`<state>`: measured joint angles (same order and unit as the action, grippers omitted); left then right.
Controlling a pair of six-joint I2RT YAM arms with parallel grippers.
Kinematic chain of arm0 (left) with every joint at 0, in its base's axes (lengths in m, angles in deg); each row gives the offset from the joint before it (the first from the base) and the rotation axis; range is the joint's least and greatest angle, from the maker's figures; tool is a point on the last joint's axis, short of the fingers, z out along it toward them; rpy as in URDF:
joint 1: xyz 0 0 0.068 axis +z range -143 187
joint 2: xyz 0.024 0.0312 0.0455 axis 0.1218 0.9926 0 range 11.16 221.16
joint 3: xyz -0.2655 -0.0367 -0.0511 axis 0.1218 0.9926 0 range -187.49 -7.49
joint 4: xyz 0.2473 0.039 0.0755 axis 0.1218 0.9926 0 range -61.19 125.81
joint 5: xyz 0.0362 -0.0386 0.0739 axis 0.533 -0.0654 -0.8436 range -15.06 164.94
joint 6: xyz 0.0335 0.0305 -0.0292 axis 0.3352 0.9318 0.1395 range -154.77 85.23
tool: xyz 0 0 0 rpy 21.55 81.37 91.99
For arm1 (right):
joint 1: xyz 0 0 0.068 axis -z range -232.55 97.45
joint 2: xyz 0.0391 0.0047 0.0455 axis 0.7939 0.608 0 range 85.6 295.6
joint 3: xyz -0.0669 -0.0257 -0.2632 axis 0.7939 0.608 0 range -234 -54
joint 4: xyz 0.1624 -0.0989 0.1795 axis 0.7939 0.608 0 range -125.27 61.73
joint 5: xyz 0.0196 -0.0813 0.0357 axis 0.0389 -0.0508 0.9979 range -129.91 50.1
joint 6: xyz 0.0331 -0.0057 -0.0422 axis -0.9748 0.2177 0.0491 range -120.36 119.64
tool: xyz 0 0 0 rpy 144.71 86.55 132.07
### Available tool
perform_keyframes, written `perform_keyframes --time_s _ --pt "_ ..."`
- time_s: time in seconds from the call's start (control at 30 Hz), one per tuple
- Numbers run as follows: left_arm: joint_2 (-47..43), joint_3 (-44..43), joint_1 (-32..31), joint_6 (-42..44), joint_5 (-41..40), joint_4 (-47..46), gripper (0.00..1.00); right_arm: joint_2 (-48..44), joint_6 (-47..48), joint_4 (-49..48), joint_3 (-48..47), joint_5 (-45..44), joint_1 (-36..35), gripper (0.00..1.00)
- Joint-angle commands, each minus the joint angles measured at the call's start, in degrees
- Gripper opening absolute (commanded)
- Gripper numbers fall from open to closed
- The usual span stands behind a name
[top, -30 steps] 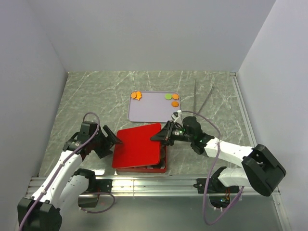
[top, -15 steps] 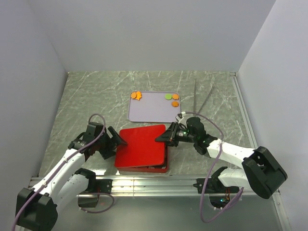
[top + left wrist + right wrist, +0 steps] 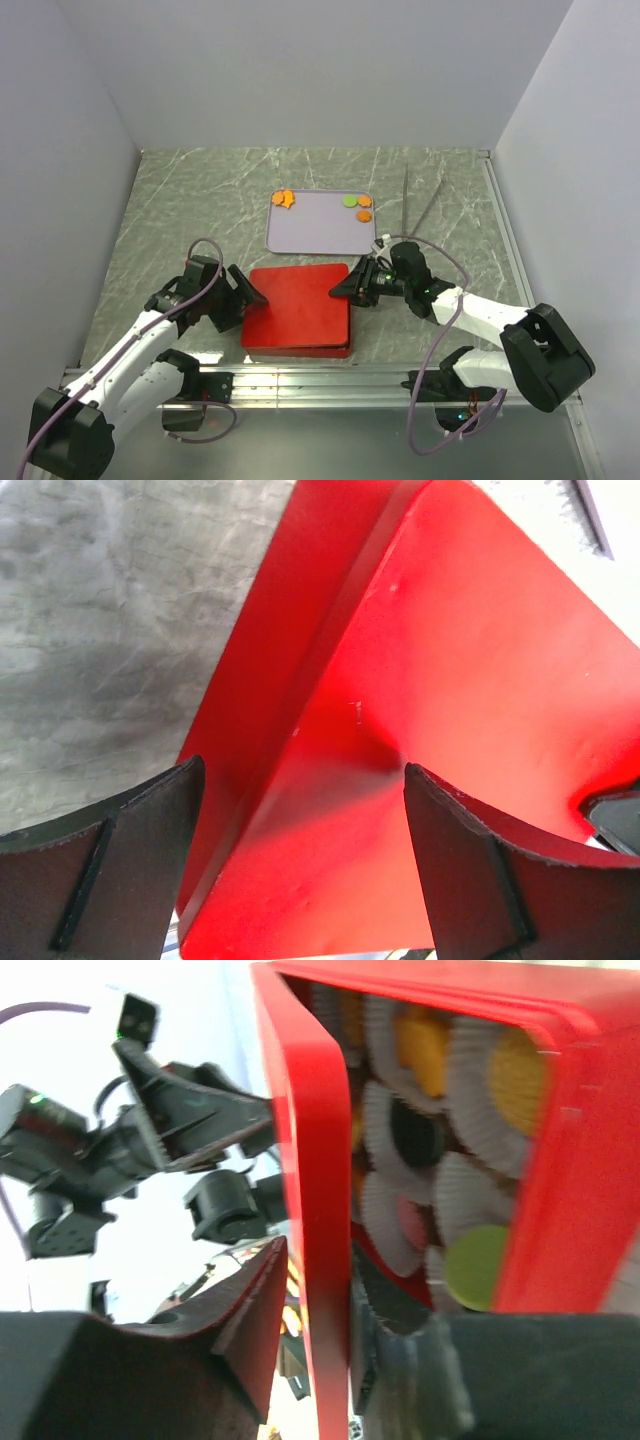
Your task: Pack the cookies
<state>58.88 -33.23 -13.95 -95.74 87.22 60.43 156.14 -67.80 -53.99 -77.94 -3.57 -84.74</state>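
A red lid [image 3: 297, 305] lies tilted over the red box [image 3: 575, 1160], near the table's front. In the right wrist view the lid's rim [image 3: 315, 1160] stands between the fingers of my right gripper [image 3: 318, 1260], which is opening. Behind the rim, cookies sit in white paper cups inside the box: green [image 3: 475, 1265], orange [image 3: 520, 1065], black [image 3: 415, 1135]. My left gripper [image 3: 300, 770] is open, its fingers either side of the lid's left corner [image 3: 330, 810] without pressing it. More cookies lie on the tray: orange [image 3: 285, 198], green [image 3: 350, 201], orange [image 3: 365, 208].
The pale tray [image 3: 320, 232] sits just behind the box. Thin metal tongs [image 3: 420, 205] lie at the back right. White walls close in the left, right and back. The arm bases stand on a rail along the near edge.
The lid, tilted a second ago with the box's inside showing under it, has come lower but is still partly raised off the box. Both grippers moved with it, the left one closer to the lid's corner.
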Motion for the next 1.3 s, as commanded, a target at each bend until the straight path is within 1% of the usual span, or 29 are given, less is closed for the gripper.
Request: perform_keyframes --time_s 0.0,0.13,0.3,0.5,0.6,0.8,0.97,1.27 --pt "-0.79 -2.39 -0.58 0.15 -2.07 1.78 0.86 -0.93 4.41 5.0 -1.63 -1.0 1.42 0.38" --pt "-0.35 -3.62 -0.76 0.68 -2.78 2.57 0.86 -2.16 7.49 11.4 -2.95 -2.5 2.48 0.43" --pt "1.05 -4.67 -1.2 1.38 -3.04 2.31 0.85 -4.09 9.78 15.99 -4.09 -4.08 3.36 0.46" --pt "2.37 -5.64 -1.9 1.73 -3.31 1.52 0.84 -7.17 12.94 23.02 -5.93 -6.01 3.97 0.47" --pt "2.9 -5.82 -2.25 1.73 -3.22 1.17 0.84 -9.28 14.61 28.01 -6.38 -7.15 4.5 0.47" --pt "4.04 -6.78 -2.95 2.35 -3.75 0.99 0.84 -16.04 17.87 33.83 -5.33 -9.09 6.69 0.47" --pt "4.92 -7.84 -3.48 3.66 -4.62 1.26 0.84 -15.88 18.22 32.26 -3.04 -6.55 8.19 0.49" --pt "8.17 -11.88 -4.8 6.91 -6.65 3.27 0.84 -14.3 13.57 22.16 1.18 -2.77 9.33 0.5"
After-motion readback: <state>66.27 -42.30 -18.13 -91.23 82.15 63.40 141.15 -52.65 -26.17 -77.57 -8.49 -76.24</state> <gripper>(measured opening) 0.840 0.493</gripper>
